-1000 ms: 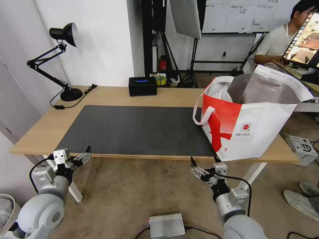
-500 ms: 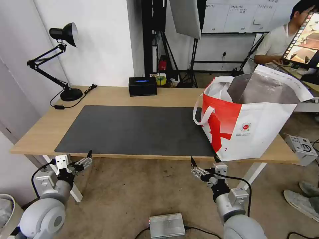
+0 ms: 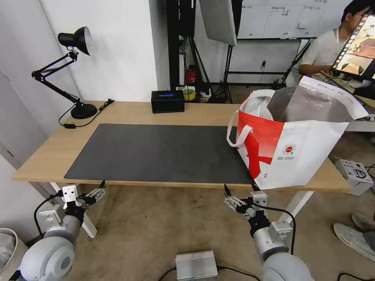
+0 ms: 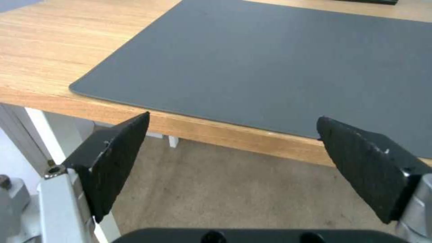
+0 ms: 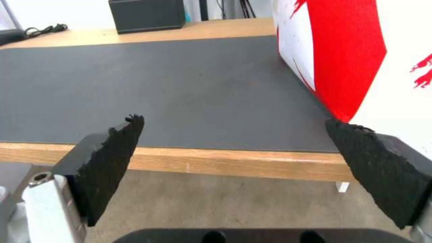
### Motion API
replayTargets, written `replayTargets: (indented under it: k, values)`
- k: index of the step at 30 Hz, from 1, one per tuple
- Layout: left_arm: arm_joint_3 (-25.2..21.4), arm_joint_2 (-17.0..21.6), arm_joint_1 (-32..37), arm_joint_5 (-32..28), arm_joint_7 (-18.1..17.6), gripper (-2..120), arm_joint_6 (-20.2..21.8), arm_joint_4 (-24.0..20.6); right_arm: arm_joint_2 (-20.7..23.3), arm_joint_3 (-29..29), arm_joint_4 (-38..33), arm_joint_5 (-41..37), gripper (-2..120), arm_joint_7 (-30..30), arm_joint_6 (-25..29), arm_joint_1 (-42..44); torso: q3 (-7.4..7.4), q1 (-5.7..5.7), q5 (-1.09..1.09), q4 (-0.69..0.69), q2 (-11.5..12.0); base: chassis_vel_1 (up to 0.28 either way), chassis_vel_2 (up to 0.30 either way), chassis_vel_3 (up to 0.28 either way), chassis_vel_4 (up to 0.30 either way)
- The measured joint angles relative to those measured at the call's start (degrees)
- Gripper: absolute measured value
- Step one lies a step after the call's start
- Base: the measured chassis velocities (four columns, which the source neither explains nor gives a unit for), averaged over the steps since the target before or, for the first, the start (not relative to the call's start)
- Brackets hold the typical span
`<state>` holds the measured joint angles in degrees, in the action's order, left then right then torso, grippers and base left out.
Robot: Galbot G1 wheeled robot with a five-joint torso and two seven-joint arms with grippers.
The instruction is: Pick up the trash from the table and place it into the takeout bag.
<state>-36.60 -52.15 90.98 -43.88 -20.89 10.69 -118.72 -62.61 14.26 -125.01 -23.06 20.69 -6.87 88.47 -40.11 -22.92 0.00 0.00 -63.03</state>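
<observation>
both arms hang low in front of the table's [image 3: 47,152] near edge: left gripper [image 3: 98,190] and right gripper [image 3: 239,195], fingers spread, holding nothing. the mat [image 3: 156,152] looks bare. the takeout bag [image 3: 300,156] stands open at the right end. the job looks done.

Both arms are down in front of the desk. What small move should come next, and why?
Probably none but parking: the dark grey mat on the light-wood table lies bare, with both the left gripper and right gripper open below its front edge, beside the white-and-red takeout bag.
</observation>
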Motion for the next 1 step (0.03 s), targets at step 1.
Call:
replayTargets:
  k: [1]
  values:
    - [0.0,0.0,0.0,0.0,0.0,100,0.0,0.0,0.0,0.0,0.0,0.0,100,0.0,0.0,0.0,0.0,0.0,0.0,0.0,0.0,0.0,0.0,0.0,0.0]
